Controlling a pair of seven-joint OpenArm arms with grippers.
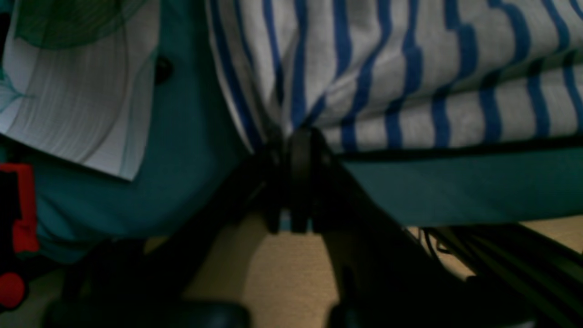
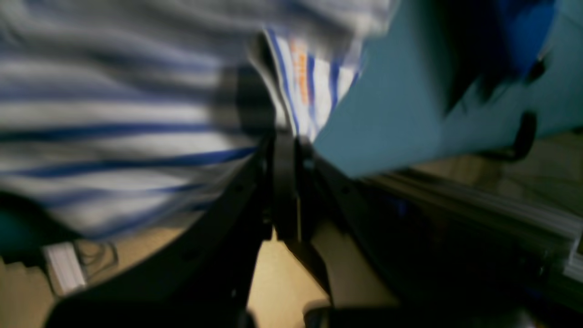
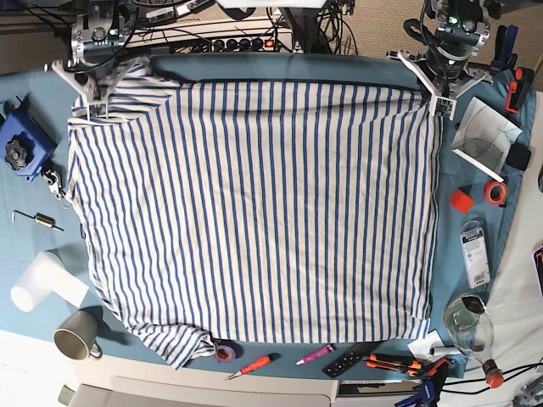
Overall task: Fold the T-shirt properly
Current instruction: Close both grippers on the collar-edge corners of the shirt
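Note:
The T-shirt (image 3: pixel 254 212), white with thin blue stripes, lies spread over most of the teal table in the base view. My left gripper (image 3: pixel 441 106) is at its far right corner, shut on the cloth; the left wrist view shows the fingers (image 1: pixel 298 150) pinching the striped hem (image 1: pixel 410 105). My right gripper (image 3: pixel 100 108) is at the far left corner, shut on the cloth; the blurred right wrist view shows striped fabric (image 2: pixel 114 118) with orange trim (image 2: pixel 300 73) at the closed fingertips (image 2: pixel 284 150).
A blue block (image 3: pixel 21 144) and a hex key (image 3: pixel 34 220) lie at left. A mug (image 3: pixel 76 339) and a white roll (image 3: pixel 38 284) sit front left. Tape, pens, a remote (image 3: pixel 348 360) line the front edge. Paper (image 3: pixel 484 131), red tape (image 3: pixel 495 192), a glass bottle (image 3: pixel 471 326) lie at right.

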